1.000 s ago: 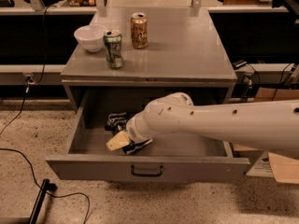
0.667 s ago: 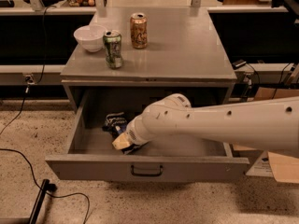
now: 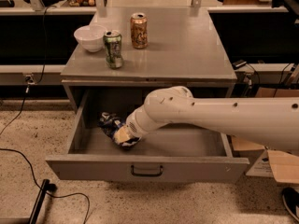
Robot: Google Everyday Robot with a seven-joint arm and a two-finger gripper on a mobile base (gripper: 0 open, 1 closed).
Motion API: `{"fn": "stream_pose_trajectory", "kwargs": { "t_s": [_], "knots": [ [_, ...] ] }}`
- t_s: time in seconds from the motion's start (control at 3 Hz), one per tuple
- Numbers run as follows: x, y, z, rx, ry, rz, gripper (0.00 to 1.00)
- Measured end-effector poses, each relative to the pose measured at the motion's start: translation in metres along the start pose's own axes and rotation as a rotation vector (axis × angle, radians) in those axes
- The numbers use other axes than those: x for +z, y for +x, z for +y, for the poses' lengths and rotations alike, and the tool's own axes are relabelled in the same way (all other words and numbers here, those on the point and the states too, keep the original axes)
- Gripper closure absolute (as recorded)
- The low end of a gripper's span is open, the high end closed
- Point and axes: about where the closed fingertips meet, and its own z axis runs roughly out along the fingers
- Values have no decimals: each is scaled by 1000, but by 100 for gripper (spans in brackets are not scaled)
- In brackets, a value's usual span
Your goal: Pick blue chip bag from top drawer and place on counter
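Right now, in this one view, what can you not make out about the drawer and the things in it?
1. The blue chip bag: its right part is hidden under the gripper, which sits low in the left of the top drawer. Its lettering is too small to read.
2. Whether the gripper grips the bag: covered by the wrist.
3. The drawer's back right: covered by the arm.
4. The arm's base: cut off by the right edge.

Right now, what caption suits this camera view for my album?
Tool at the blue chip bag inside the open top drawer; green can, orange can and bowl on the counter.
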Motion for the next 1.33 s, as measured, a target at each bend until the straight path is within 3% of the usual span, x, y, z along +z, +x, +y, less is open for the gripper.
{"fn": "stream_pose_trajectory", "kwargs": {
  "t_s": [0.33,0.67,1.33],
  "knots": [
    [-35,-21,-28,12,0,-74,100],
    [-77,-28,-52,5,-23,-142,100],
    [-148,-5,-93,-49,-92,-197,100]
  ]
}}
